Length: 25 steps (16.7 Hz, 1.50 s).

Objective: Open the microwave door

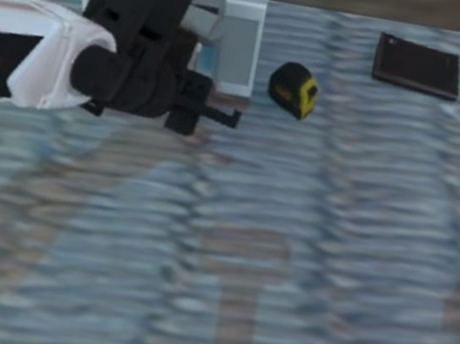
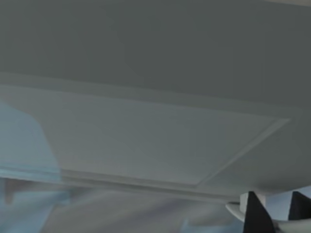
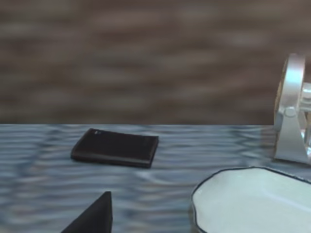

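Standing at the table's far left, the microwave [image 1: 239, 15] was judged heavy and rigid. Its door [image 2: 146, 141], a stiff hinged panel, would best be taken at its free edge. The left gripper [image 1: 222, 116] was beside it, its opening indiscernible.

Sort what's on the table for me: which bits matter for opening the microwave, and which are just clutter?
Job:
microwave
microwave door
left claw, in front of the microwave

Lying about:
tape measure
dark book
white dish
silver stand
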Tool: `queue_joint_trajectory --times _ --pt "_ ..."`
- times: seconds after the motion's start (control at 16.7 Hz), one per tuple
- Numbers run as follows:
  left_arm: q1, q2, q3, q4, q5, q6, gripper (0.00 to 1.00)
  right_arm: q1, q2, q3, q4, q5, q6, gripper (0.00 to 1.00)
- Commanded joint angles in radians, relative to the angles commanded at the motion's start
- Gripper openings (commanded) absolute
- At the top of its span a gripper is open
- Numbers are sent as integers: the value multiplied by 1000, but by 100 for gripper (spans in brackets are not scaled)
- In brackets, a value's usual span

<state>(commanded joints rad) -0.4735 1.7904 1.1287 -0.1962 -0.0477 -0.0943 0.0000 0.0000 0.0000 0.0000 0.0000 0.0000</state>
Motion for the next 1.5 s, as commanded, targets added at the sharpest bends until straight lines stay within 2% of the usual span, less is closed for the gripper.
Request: queue_joint_trajectory --times 0.9,1.38,1.5 --pt "0 0 0 0 0 0 0 0 0 0 0 0 0 100" --pt "29 -40 -46 11 67 77 0 0 0 0 0 0 0 100" --pt "30 -40 -49 10 69 80 0 0 0 0 0 0 0 100"
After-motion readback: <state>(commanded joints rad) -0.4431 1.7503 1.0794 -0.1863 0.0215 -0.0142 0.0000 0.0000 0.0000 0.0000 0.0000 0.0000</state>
